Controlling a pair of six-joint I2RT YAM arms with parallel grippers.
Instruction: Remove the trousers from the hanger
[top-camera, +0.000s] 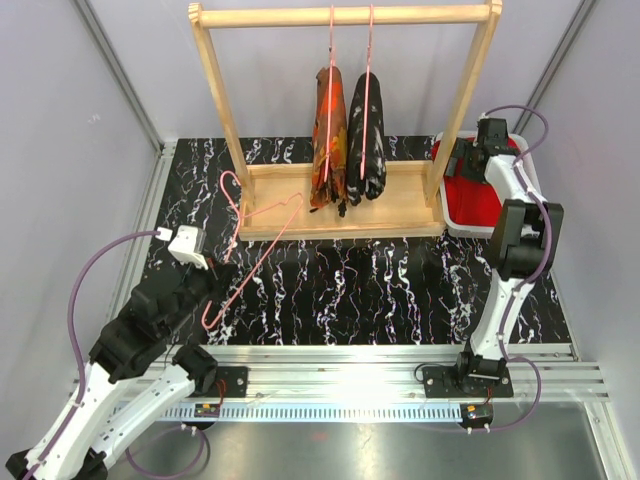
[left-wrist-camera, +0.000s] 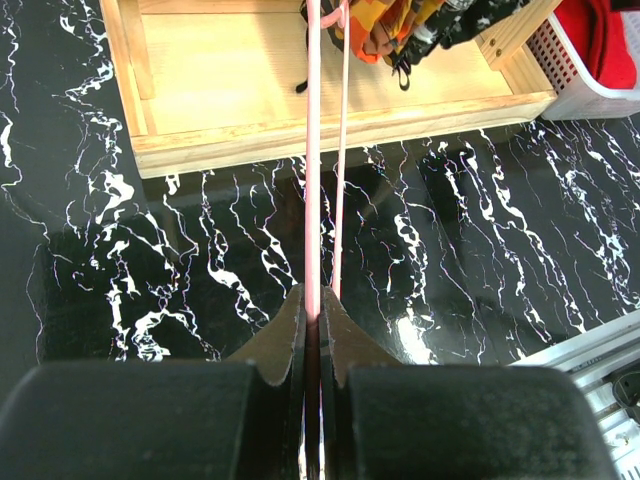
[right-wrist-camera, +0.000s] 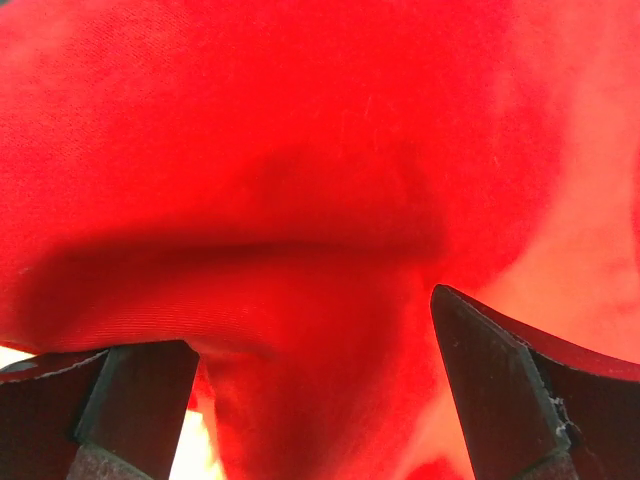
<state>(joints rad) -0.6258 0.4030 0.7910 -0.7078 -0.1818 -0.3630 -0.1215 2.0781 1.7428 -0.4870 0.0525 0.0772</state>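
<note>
Jaws of the left gripper (left-wrist-camera: 316, 305) were clamped together on the wire of an empty pink hanger (top-camera: 250, 238), which was held well above the counter (top-camera: 400, 290) in front of the wooden rack (top-camera: 340, 15). Jaws of the right gripper (right-wrist-camera: 300, 330) stood wide apart, just above the red trousers (right-wrist-camera: 300, 150), with nothing between them.

By my reading, one pair of three was done: the red trousers lay in the white basket (top-camera: 532, 172) at the right end of the rack, off their hanger. Two pairs were left. The camouflage trousers (top-camera: 328, 140) and the black speckled trousers (top-camera: 366, 135) hung side by side from the top rail, each on its own hanger.

Both hanging pairs were well apart from either gripper, roughly between the two arms and further back. From the right wrist view I could not tell whether the fingers touched the red cloth.
</note>
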